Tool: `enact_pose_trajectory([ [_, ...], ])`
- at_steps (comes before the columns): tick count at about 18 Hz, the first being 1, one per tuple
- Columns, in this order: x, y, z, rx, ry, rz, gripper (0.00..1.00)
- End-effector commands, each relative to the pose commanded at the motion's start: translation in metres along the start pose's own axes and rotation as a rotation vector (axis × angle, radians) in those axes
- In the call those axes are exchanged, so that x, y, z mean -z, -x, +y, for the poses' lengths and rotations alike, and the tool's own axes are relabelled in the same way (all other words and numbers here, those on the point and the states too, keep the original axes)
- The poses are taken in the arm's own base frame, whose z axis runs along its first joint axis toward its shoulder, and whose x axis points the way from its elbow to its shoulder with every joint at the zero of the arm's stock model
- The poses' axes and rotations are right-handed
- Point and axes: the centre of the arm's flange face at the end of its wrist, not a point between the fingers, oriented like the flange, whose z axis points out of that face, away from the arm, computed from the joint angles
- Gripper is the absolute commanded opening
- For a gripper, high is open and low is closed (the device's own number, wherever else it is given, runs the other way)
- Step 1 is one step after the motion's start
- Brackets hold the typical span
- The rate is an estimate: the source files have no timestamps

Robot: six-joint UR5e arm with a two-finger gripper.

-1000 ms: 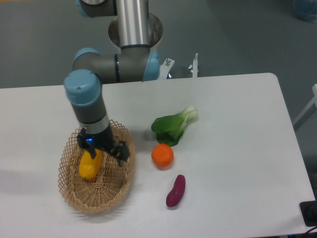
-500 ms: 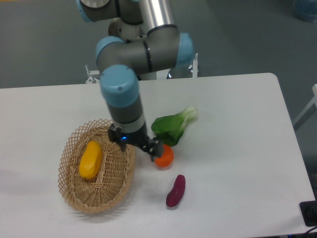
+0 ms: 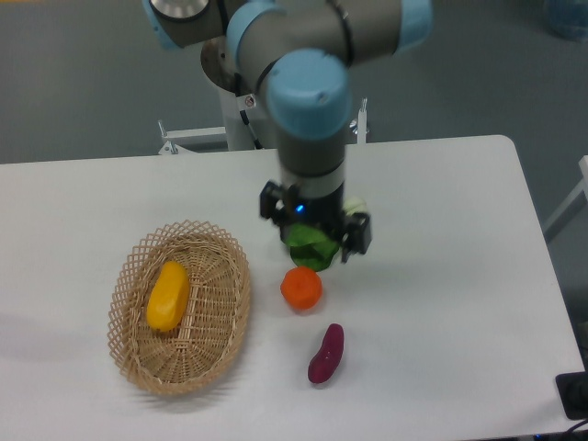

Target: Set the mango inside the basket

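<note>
Since the earlier frames the arm has swung away from the basket toward the right and now hangs above the leafy green vegetable, well clear of the wicker rim. The tool is released: its two fingers stand apart, one at each side of the wrist, and nothing sits between them. A blue light shows on the tool body.

The mango lies inside the basket, on the woven base toward the left half, its long axis running roughly from the far rim to the near rim. It has not shifted in the last half second.

On the white counter, the round orange fruit rests just below the green vegetable and to the right of the basket, apart from its rim. The dark purple vegetable lies nearer the front edge, close to the orange fruit but not touching it.
</note>
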Motion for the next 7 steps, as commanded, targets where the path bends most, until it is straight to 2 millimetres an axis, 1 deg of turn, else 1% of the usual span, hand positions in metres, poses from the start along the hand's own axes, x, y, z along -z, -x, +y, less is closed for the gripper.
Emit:
enact_pose_trajectory([
  [2,0.0028,0.0019,0.0080,-0.008,0.000,0.001,1.00],
  [7,0.0036,0.0032,0.0098,-0.010,-0.011,0.008,1.00],
])
